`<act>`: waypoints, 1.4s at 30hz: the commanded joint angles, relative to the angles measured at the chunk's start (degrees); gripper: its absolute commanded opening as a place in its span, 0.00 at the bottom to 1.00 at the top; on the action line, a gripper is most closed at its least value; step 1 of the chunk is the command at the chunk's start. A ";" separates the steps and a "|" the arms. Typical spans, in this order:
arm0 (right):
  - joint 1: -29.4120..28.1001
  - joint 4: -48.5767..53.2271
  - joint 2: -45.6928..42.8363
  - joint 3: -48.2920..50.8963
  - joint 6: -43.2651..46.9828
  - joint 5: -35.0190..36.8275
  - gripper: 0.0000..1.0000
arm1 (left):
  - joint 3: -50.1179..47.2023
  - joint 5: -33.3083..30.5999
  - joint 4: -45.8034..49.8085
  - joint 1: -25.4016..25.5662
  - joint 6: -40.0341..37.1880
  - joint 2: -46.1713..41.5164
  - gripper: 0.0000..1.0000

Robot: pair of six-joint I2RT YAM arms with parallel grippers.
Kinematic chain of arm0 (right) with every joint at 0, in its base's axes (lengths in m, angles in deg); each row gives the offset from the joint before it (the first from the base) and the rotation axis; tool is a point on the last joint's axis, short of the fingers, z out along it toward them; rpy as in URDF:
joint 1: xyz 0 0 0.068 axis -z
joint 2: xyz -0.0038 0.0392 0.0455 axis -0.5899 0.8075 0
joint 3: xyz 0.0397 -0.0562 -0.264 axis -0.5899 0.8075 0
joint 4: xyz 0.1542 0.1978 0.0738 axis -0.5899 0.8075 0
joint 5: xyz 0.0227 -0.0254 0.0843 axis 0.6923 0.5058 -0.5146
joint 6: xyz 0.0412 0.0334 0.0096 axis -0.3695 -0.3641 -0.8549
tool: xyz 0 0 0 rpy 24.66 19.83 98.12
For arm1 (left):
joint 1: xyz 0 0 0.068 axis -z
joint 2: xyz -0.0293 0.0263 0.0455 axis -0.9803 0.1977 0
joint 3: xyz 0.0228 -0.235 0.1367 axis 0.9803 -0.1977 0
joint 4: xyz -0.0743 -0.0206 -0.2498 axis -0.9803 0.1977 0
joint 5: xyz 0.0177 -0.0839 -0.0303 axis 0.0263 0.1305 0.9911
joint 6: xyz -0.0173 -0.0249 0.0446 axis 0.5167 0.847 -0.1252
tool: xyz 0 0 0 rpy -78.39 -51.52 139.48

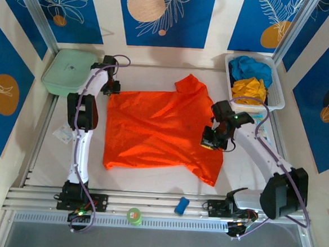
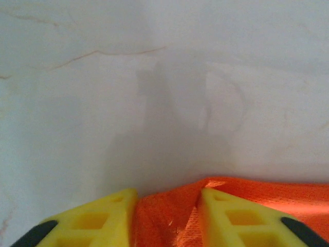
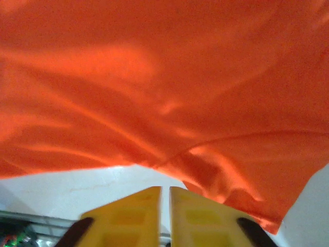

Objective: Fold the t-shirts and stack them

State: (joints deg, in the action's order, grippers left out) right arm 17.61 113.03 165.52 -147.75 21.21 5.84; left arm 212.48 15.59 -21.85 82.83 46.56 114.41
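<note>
Top view: orange t-shirt point(image 1: 158, 129) lies spread open and flat in the middle of the white table point(image 1: 160, 182), not folded. One sleeve points toward upper centre of frame, and the lower right corner trails toward the bottom right.

White basket point(image 1: 278, 86) sits at upper right of frame, just beyond the shirt. The blue t-shirt point(image 1: 248, 66) is bunched in its far end and the yellow t-shirt point(image 1: 249, 89) is bunched in its near end. Pale green case point(image 1: 69, 71) is at upper left, well apart from the basket.

Left gripper point(image 1: 111, 89) is down at the shirt's upper left corner, next to the green case. In the left wrist view its yellow fingers point(image 2: 231, 216) are part closed, with a raised ridge of orange fabric filling the gap and but they are still closing, so it does not yet have a pinch on the shirt edge. Bare table lies beyond the tips.

Right gripper point(image 1: 210, 141) is over the shirt's right side, centre right of frame. In the right wrist view the yellow fingers point(image 3: 133, 211) are all but closed, with only a thin slit and nothing in it. Rippled orange fabric fills the upper frame, its edge just past the tips at lower right, with white table at lower left.

On the near rail at the bottom of frame sit a small blue object point(image 1: 181, 205) and a green roll point(image 1: 134, 215), apart from the shirt.
</note>
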 commanded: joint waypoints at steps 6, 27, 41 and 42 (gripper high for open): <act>7.77 -6.46 13.38 -16.48 12.45 1.60 0.50 | -6.16 2.73 -3.00 -0.36 -0.66 -2.11 0.00; 12.79 4.72 66.80 -69.54 32.03 12.73 0.49 | -10.25 2.83 -3.21 -0.37 2.66 -11.62 0.00; 11.63 8.17 73.36 -74.82 29.76 9.60 0.00 | -14.44 2.38 -4.60 -0.37 4.70 -15.05 0.00; 11.58 8.31 72.56 -74.59 29.57 9.75 0.00 | -14.65 2.38 -4.69 -0.36 4.97 -15.16 0.00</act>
State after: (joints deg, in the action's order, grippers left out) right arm 29.80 118.16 236.94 -221.91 51.48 17.29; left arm 198.89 18.28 -26.84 82.83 49.95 102.35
